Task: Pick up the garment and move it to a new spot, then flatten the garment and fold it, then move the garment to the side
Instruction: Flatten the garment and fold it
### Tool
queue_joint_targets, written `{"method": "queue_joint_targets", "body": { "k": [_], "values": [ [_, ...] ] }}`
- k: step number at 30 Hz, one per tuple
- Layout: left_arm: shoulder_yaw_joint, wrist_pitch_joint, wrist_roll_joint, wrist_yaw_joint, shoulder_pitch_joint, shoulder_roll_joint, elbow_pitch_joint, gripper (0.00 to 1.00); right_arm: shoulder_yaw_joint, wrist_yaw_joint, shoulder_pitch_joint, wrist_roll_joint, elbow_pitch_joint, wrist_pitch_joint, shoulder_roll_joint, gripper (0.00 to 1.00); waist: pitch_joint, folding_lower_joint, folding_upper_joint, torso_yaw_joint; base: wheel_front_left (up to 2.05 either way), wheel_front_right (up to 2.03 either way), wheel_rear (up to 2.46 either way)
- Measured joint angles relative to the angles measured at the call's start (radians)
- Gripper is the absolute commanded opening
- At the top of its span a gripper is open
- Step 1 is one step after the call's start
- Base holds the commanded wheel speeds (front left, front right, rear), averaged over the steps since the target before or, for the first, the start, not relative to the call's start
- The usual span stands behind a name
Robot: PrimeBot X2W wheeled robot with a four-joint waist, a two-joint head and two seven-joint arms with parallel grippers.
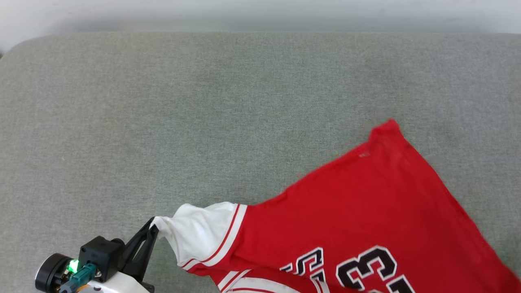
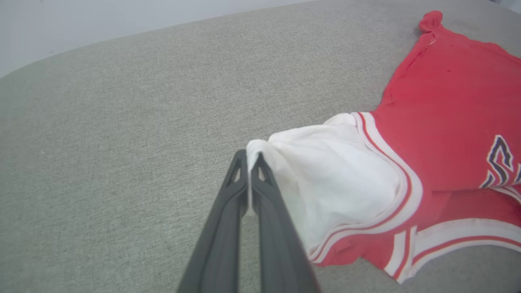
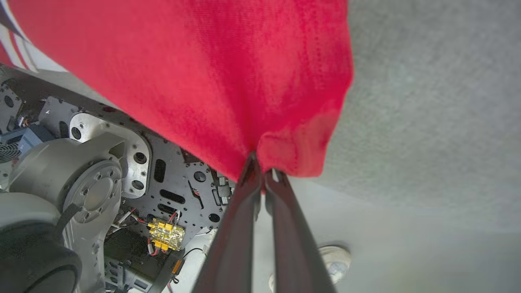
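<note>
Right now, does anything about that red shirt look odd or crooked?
Yes. The shirt sits askew on the grey cushion: the left claw pinches its white sleeve, the right claw pinches a red edge, and its far corner is bunched.

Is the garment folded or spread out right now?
Spread, not folded: the garment is pulled out wide over the grey surface, left gripper shut on its white sleeve tip, right gripper shut on a red edge.

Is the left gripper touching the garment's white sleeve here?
Touching. The left wrist view shows the left gripper shut on the edge of the garment at its white sleeve, cloth pinched between the tips.
</note>
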State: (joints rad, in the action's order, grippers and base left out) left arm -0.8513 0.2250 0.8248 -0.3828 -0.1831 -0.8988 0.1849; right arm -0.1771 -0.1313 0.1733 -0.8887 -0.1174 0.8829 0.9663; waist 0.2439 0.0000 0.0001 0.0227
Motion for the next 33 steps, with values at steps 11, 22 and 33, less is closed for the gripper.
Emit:
{"method": "queue_joint_targets", "body": {
  "k": [11, 22, 33],
  "values": [
    [-0.001, 0.002, 0.006, -0.004, 0.005, 0.001, -0.002, 0.00, 0.171, 0.000, 0.075, 0.032, -0.083, -0.075, -0.095, 1.00, -0.007, 0.0000, 0.0000, -0.006, 0.00, 0.00, 0.00],
    [-0.019, -0.010, -0.023, 0.020, -0.039, 0.029, -0.004, 0.00, 0.192, 0.000, -0.303, 0.068, -0.236, -0.002, 0.031, 1.00, 0.014, 0.0000, 0.0000, 0.031, 0.00, 0.00, 0.00],
    [-0.031, -0.016, -0.066, 0.041, -0.121, 0.068, -0.012, 0.00, -0.168, 0.000, -0.775, 0.151, -0.063, 0.263, -0.058, 1.00, 0.113, 0.0000, 0.0000, 0.101, 0.00, 0.00, 0.00]
  ]
}}
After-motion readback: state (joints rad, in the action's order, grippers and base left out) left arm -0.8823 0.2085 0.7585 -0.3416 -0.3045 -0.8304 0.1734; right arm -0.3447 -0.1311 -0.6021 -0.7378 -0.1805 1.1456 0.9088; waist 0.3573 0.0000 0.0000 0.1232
